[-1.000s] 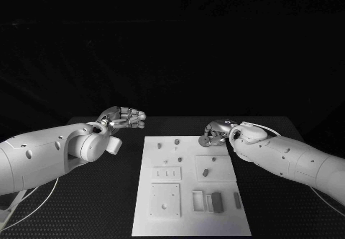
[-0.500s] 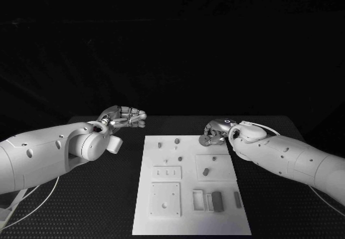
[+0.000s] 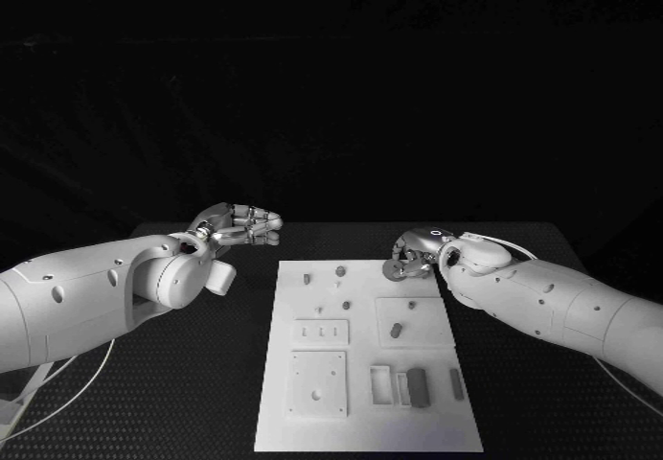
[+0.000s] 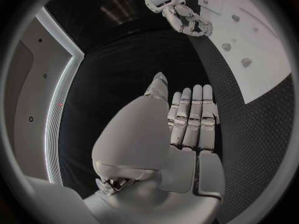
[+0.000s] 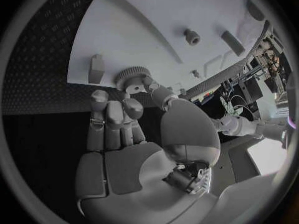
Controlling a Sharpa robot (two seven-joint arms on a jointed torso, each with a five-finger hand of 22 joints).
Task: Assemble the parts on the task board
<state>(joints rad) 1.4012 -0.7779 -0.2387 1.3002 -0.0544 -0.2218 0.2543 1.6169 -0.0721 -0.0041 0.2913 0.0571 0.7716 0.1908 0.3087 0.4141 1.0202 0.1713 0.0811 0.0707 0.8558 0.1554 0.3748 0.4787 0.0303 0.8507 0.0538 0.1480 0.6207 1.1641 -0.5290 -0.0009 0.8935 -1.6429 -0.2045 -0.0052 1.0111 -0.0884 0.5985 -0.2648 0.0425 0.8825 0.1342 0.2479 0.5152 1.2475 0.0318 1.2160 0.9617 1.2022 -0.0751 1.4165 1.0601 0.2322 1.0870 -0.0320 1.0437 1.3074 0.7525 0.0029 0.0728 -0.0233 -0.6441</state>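
The white task board (image 3: 362, 359) lies in the middle of the black table. My right hand (image 3: 413, 255) hovers at the board's far right corner and pinches a round toothed part (image 5: 131, 77) between thumb and a finger, just above the board's edge (image 5: 134, 32). A small upright block (image 5: 96, 67) stands on the board beside it. My left hand (image 3: 238, 225) hangs over the table left of the board's far end, holding nothing, its fingers side by side and its thumb apart (image 4: 187, 117). The left wrist view also shows the right hand (image 4: 186, 19) at the board (image 4: 252, 55).
Small pegs (image 3: 340, 273) stand at the board's far end. A dark piece (image 3: 396, 332) sits in a raised square plate, and dark bars (image 3: 419, 387) lie near the board's right front. Bare black table flanks the board on both sides.
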